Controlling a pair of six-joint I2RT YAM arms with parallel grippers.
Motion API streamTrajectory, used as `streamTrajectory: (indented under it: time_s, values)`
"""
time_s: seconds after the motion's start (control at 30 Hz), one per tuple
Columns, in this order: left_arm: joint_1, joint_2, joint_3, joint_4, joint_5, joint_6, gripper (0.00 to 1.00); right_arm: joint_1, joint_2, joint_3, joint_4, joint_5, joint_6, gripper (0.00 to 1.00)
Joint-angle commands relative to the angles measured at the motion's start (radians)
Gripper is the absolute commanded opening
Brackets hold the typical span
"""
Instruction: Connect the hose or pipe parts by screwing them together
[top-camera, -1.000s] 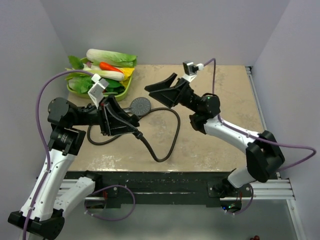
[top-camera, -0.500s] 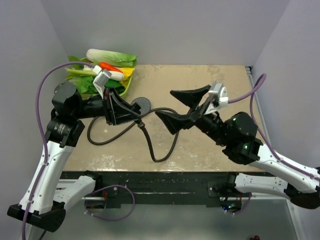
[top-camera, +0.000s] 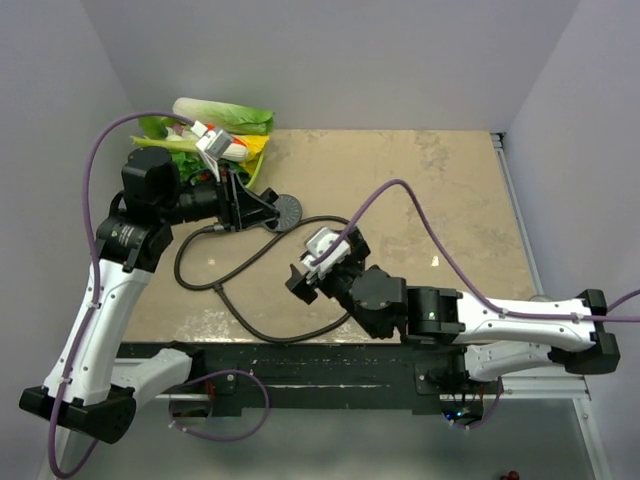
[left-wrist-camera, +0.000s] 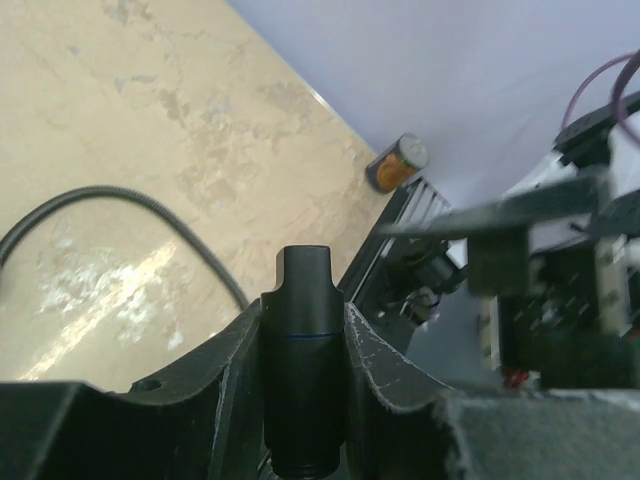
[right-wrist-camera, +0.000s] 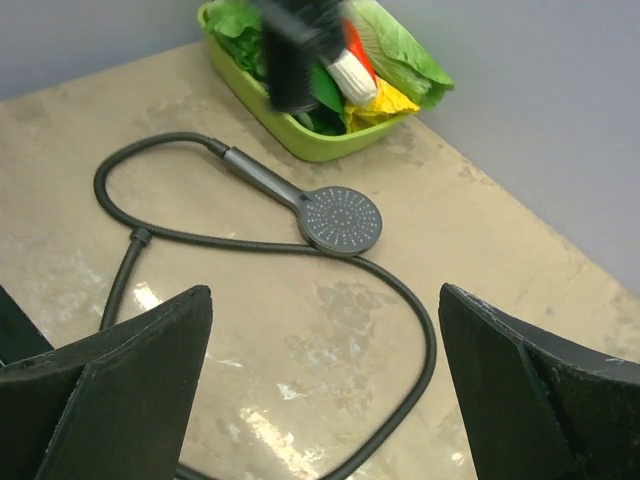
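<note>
Clamping dark fitting (left-wrist-camera: 303, 300), left gripper (left-wrist-camera: 303, 325) hides its base, hose (left-wrist-camera: 118, 192) cropped

On the table (top-camera: 450, 200) lie one shower head (right-wrist-camera: 341, 219), one hose (right-wrist-camera: 200, 239) and one green basket (right-wrist-camera: 270, 125) of vegetables (right-wrist-camera: 395, 45). Two arms reach over the table: left arm (top-camera: 95, 300), right arm (top-camera: 500, 318).

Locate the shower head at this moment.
In the right wrist view the shower head lies face up on the table, just in front of the green vegetable basket; from above it sits left of centre.
</note>
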Motion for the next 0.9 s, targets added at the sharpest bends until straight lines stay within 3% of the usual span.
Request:
streamTrajectory:
  time_s: [0.0, 0.13, 0.2, 0.33, 0.5, 0.63, 0.77, 0.87]
  values:
    - [0.01, -0.016, -0.099, -0.091, -0.023, 0.212, 0.0, -0.035, -0.007, 0.005, -0.16, -0.02, 0.344, 0.97]
    - [0.053, 0.014, -0.174, -0.124, -0.037, 0.288, 0.0, -0.037, 0.139, 0.01, -0.23, -0.123, 0.573, 0.99]
    - [0.123, 0.041, -0.177, -0.173, -0.015, 0.335, 0.0, -0.06, 0.137, -0.051, -0.143, -0.182, 0.632, 0.99]
    - [0.223, 0.125, -0.167, -0.282, 0.072, 0.473, 0.0, -0.164, 0.107, -0.183, 0.05, -0.517, 0.671, 0.99]
    - [0.254, 0.15, -0.183, -0.351, 0.097, 0.616, 0.0, -0.143, 0.344, -0.006, -0.147, -0.429, 0.537, 0.99]
    - [0.282, 0.182, -0.22, -0.389, 0.138, 0.674, 0.0, -0.107, 0.476, 0.039, -0.088, -0.436, 0.456, 0.99]
    - [0.323, 0.183, -0.271, -0.389, 0.173, 0.668, 0.0, -0.133, 0.559, 0.016, -0.034, -0.496, 0.507, 0.99]
    - [0.323, 0.183, -0.274, -0.394, 0.186, 0.668, 0.0, -0.224, 0.6, -0.025, -0.071, -0.542, 0.625, 0.99]
